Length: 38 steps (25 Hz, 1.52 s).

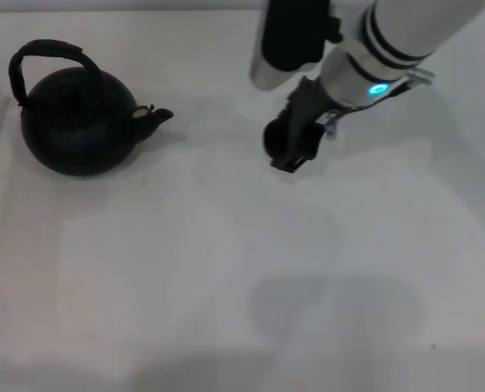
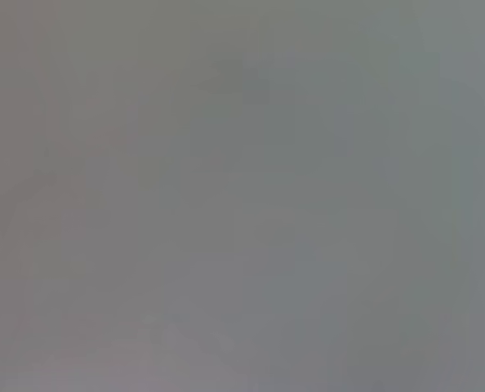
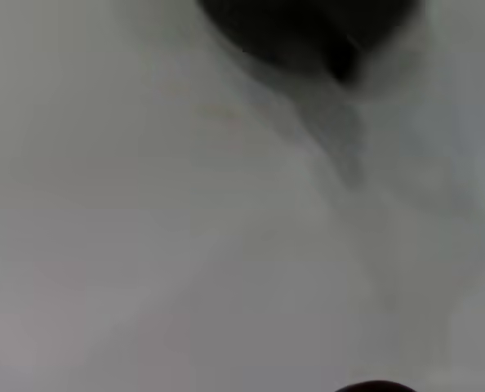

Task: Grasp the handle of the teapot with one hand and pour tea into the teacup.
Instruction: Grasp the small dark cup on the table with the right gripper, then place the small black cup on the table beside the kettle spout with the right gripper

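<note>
The teapot (image 1: 75, 122) is round and matte black. It stands upright at the far left of the white table, with its short spout (image 1: 157, 117) pointing right. Its arched black handle (image 1: 51, 53) loops over the top and nothing touches it. My right gripper (image 1: 294, 153) reaches down from the upper right, well to the right of the spout. A small dark round shape, the teacup (image 1: 269, 137), shows at the gripper's left side and is mostly hidden by it. In the right wrist view a blurred dark mass (image 3: 308, 24) fills the edge. My left gripper is out of view.
The white table (image 1: 226, 269) stretches bare between the teapot and the right arm and toward the front edge. The left wrist view shows only plain grey surface (image 2: 242, 196). The right arm's white forearm (image 1: 406, 33) crosses the upper right corner.
</note>
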Available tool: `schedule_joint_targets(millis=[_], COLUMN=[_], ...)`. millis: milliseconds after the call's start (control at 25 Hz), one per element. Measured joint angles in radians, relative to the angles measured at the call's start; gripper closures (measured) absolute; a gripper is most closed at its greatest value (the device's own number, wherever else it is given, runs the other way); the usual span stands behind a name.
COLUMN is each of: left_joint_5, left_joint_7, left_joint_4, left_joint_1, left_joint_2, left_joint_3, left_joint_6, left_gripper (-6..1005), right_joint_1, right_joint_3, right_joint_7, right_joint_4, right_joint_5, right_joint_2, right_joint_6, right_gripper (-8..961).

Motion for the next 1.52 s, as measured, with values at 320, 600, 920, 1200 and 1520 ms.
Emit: schedule_joint_targets(millis=[320,600,920,1200,1520], left_joint_5=[0.001,0.006,0.009,0.009,0.009], left_joint_7=[0.0,0.0,0.0,0.0,0.0], left_joint_4=[0.0,0.0,-0.002,-0.001,0.0], left_joint_1=[0.002,-0.001,0.001,0.0,-0.002], left_joint_2=[-0.001,0.001,0.0,0.0,0.002], left_joint_3=[0.001,0.003,0.004,0.004,0.004], left_joint_6=[0.011,0.011,0.011,0.011,0.011], left_gripper=[147,147,147,147,147], right_joint_1=[0.063,0.081,0.082,0.077,0.069], right_joint_3=[-0.265,-0.324,-0.363,-0.382,-0.392], right_joint_7=[-0.004,-0.004,-0.004,-0.008,-0.017], right_joint_4=[-0.065,-0.057,-0.011,-0.008,-0.013], right_joint_5=[0.147,0.183,0.19,0.196,0.195], right_joint_2=[0.004,0.004,0.004,0.004,0.004], right_joint_6=[-0.047,-0.085,-0.107,-0.116,-0.12], right_gripper=[223,222,222,223,198])
